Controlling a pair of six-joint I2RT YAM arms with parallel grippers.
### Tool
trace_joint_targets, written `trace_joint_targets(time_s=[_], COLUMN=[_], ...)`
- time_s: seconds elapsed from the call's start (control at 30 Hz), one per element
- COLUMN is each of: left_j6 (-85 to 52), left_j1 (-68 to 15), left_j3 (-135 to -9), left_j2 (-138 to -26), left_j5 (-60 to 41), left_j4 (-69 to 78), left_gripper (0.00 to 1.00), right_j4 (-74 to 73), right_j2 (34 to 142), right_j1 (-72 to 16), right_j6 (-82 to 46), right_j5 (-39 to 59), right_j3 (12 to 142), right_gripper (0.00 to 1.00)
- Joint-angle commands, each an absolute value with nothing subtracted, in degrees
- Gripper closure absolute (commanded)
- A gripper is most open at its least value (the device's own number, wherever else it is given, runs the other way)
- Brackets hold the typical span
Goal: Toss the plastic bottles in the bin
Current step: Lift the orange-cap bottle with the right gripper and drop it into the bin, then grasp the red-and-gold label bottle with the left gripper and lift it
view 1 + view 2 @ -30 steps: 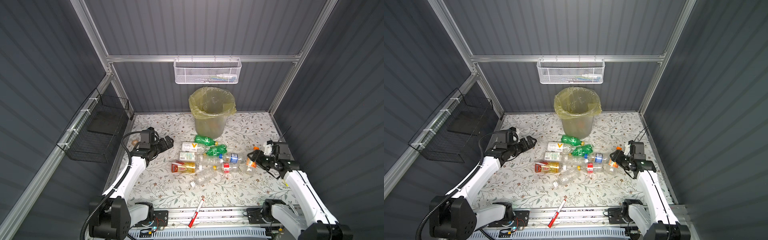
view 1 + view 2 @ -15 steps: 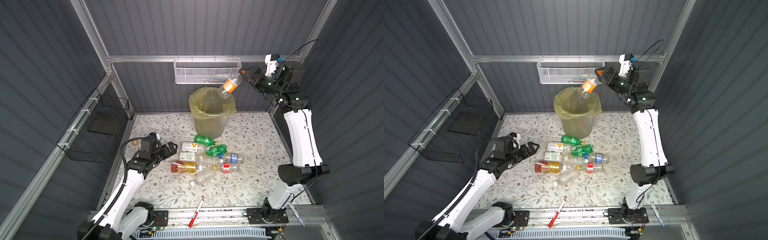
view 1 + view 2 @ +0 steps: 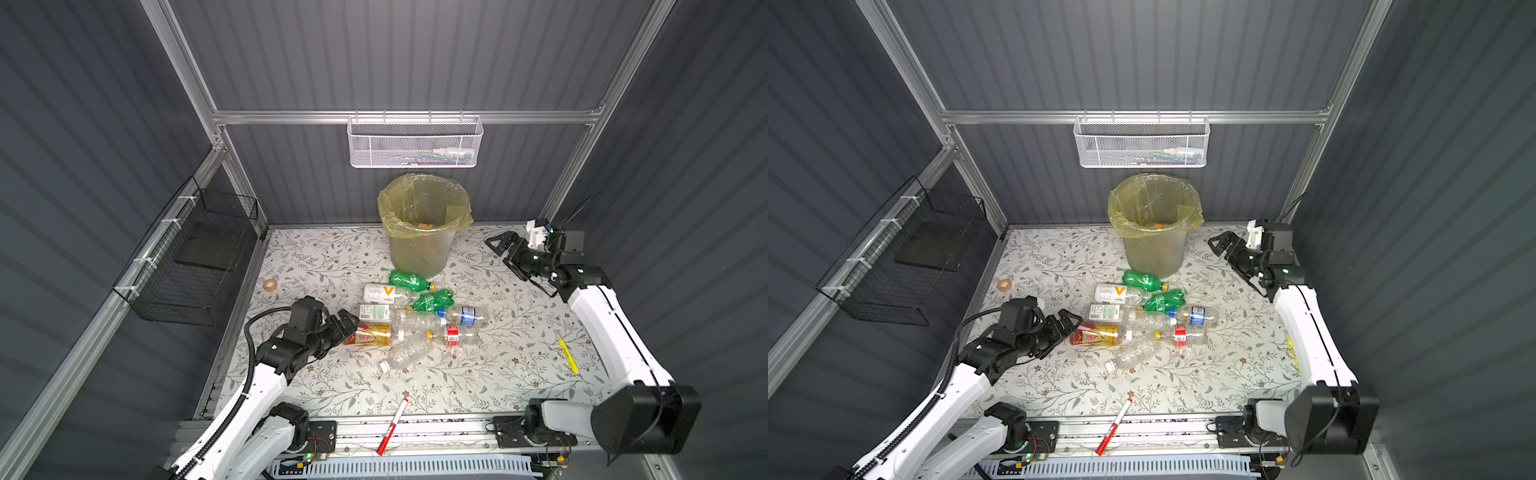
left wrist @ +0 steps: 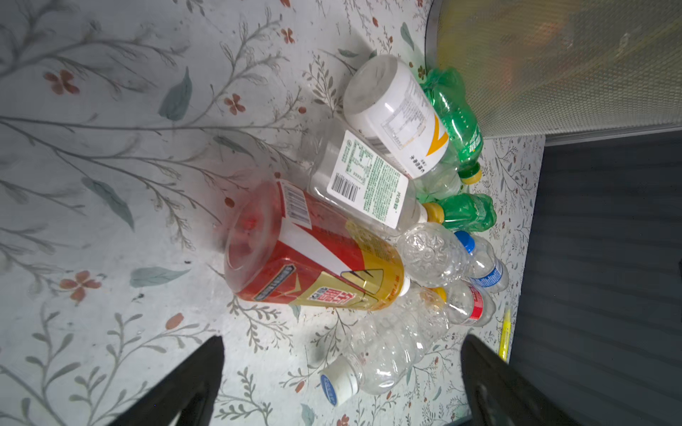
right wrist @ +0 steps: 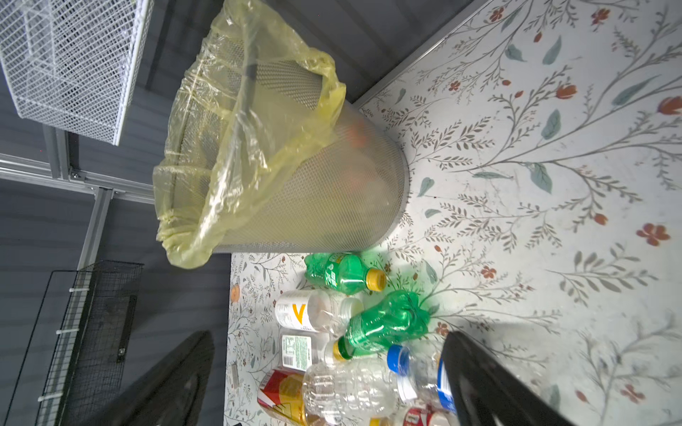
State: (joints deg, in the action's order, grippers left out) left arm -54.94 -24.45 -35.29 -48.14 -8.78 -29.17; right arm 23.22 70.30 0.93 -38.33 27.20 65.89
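Several plastic bottles lie in a heap on the flowered table in front of the bin (image 3: 419,253) (image 3: 1152,249): a green one (image 3: 409,279), a white-labelled one (image 3: 386,293), a red-and-gold one (image 3: 368,334) (image 4: 313,269) and a clear one with a white cap (image 3: 407,353) (image 4: 383,354). My left gripper (image 3: 348,323) (image 3: 1073,322) (image 4: 341,343) is open just left of the red-and-gold bottle and holds nothing. My right gripper (image 3: 496,249) (image 3: 1219,246) (image 5: 328,337) hangs open and empty to the right of the bin. Something orange (image 3: 424,225) shows inside the bin.
A red-and-white marker (image 3: 392,426) lies at the front edge, a yellow pen (image 3: 567,353) at the right, a tan tape roll (image 3: 270,285) at the left. A white mesh basket (image 3: 415,143) hangs above the bin; a black wire basket (image 3: 187,266) is on the left wall.
The right gripper lifted an orange-labelled bottle from the table to above the bin, let it go, and has come down open beside the bin. The left gripper has moved up to the heap.
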Motion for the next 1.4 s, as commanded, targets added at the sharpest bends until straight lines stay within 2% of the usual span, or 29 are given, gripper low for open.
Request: trace_joint_targets(time_s=[0.0, 0.17, 0.43, 0.93, 1.27, 1.37], left_j6=[-65.14, -74.85, -82.98, -85.02, -85.4, -84.53], left_j1=[-27.77, -33.86, -35.33, -35.42, -35.42, -35.25], left_j3=[-32.25, -32.34, -35.13, -36.21, -34.49, -34.4], left_j2=[-49.49, -54.72, -64.14, -74.38, -71.4, -68.64], left_j5=[-8.35, -4.34, -1.45, 0.17, 5.3, 8.09], left_j4=[-24.28, -20.94, -17.5, -13.44, -17.35, -21.05], left_gripper=[0.0, 0.0, 0.0, 0.0, 0.23, 0.27], right_j4=[21.97, 23.36, 20.47, 16.12, 14.58, 14.58], right_j2=[67.02, 64.65, 64.5, 67.49, 67.32, 67.24], right_j1=[2.2, 2.98, 3.25, 4.91, 6.41, 6.4], right_j6=[-36.05, -36.44, -37.77, -39.16, -40.06, -39.96], right_j5=[24.31, 23.24, 23.48, 26.19, 27.14, 27.4], right_j3=[61.21, 56.99, 53.54, 50.36, 48.35, 48.34], right_gripper=[0.01, 0.01, 0.01, 0.02, 0.05, 0.05])
